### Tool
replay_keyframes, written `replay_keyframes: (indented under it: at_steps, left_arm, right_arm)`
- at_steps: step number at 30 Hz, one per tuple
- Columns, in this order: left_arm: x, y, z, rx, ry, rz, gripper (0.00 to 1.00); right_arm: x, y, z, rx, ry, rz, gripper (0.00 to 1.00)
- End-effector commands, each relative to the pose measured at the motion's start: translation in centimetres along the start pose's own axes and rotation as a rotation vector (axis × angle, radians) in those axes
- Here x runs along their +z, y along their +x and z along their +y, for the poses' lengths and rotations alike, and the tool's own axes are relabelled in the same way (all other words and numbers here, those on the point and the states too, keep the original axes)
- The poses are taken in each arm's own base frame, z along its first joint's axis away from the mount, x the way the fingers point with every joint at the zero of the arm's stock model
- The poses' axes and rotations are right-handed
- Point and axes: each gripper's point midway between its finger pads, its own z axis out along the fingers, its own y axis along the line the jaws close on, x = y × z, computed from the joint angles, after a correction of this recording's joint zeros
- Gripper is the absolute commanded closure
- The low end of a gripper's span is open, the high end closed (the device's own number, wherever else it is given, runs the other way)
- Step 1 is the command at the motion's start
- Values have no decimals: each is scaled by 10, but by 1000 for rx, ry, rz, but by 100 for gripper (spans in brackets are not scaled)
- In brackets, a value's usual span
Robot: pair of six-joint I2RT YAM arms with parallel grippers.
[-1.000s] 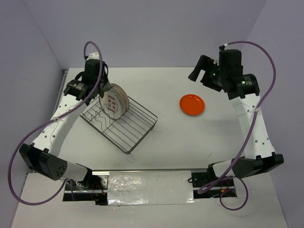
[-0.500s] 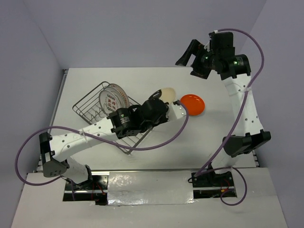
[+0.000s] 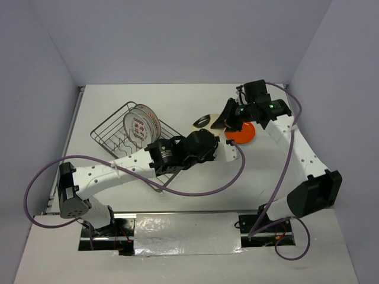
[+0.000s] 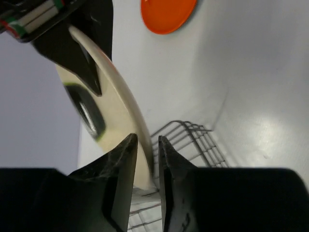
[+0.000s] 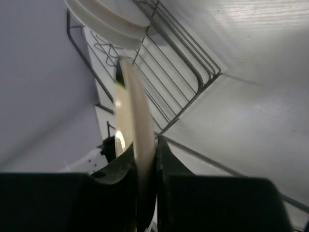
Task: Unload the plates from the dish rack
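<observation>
Plate (image 4: 116,116) hangs on edge between the dish rack (image 3: 109,118) and an orange plate (image 3: 246,136), its rim pinched by the right gripper as the left gripper (image 4: 146,140) opens. From above, the arms hide most of it; the plates (image 3: 141,123) in the rack overlap too tightly to count.

from above, the right claw (image 3: 220,122) covers part of the orange plate (image 3: 244,135) and one rim of the cream plate (image 3: 203,120). at the left wrist the top edge cuts the orange plate off. at the right wrist the cream plate is blurred and the dish rack (image 5: 169,53) runs past the top edge. the motifs on the racked plates (image 3: 141,124) are too small to read.
</observation>
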Motion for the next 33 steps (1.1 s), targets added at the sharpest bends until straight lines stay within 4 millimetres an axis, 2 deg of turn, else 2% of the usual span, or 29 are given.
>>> replay_keyframes:
  at_steps: [1,2,3,5,6,8,9,10,11,12,13,14,15,16,17,18,19,21,24,25,27,28,29,30,31,33]
  left_arm:
    - [-1,-14,29,-36,-125,-54,60]
    - [-2,-14,35,-65,-162,-56,55]
    - [0,-9,34,-73,-175,-46,42]
    - [-5,-8,40,-115,-211,-55,1]
    - [-7,-3,41,-158,-226,-47,0]
    - [-15,3,48,-245,-242,-51,0]
    - [-18,7,51,-280,-255,-46,1]
    - [-24,16,64,-337,-287,-39,1]
    - [-25,23,71,-437,-309,-36,0]
    - [-29,30,79,-499,-316,-21,0]
    - [-26,54,100,-596,-357,26,0]
    - [-24,67,108,-771,-378,38,1]
    - [-31,81,119,-848,-385,89,0]
    - [-21,114,132,-956,-398,165,1]
    - [-24,120,145,-1085,-420,167,1]
    - [-26,139,141,-1127,-412,245,0]
    - [-22,163,147,-1184,-447,308,1]
    - [-25,178,155,-1282,-468,331,1]
    - [-35,209,166,-1382,-500,372,1]
    - [-35,213,163,-1411,-483,374,0]
    - [-45,222,169,-1456,-484,349,1]
    - [-44,222,167,-1464,-460,338,0]
    - [-45,227,164,-1466,-459,353,0]
    - [-48,232,164,-1465,-470,359,1]
    - [-48,235,162,-1454,-471,374,1]
    - [-46,241,156,-1444,-464,408,1]
  right_arm:
    - [-26,-3,42,-28,-170,-69,94]
    - [-27,-8,40,-21,-149,-96,100]
    - [-30,-18,36,-23,-108,-141,100]
    - [-34,-33,30,-22,-72,-183,100]
    - [-40,-50,19,-12,-31,-238,100]
    - [-40,-74,-1,-12,34,-289,100]
    - [-45,-91,-20,14,81,-333,99]
    - [-42,-108,-44,36,160,-372,98]
    - [-40,-116,-63,27,214,-388,98]
    - [-43,-133,-81,37,255,-443,98]
    - [-38,-143,-102,52,319,-459,98]
    - [-32,-148,-116,26,355,-461,97]
    - [-29,-158,-125,16,387,-485,97]
    - [-29,-166,-142,21,453,-511,97]
    - [-13,-169,-158,20,475,-489,97]
    - [-6,-169,-163,25,477,-482,96]
    - [-11,-177,-184,66,495,-501,95]
    - [4,-178,-202,85,483,-503,94]
    - [30,-169,-225,106,477,-429,91]
    - [42,-160,-235,124,485,-368,90]
    - [49,-153,-242,131,491,-341,86]
    - [52,-143,-250,153,505,-323,84]
    - [52,-141,-251,153,505,-329,79]
    - [50,-139,-251,150,507,-333,58]
    - [51,-133,-255,159,523,-320,44]
    - [55,-118,-270,188,589,-253,26]
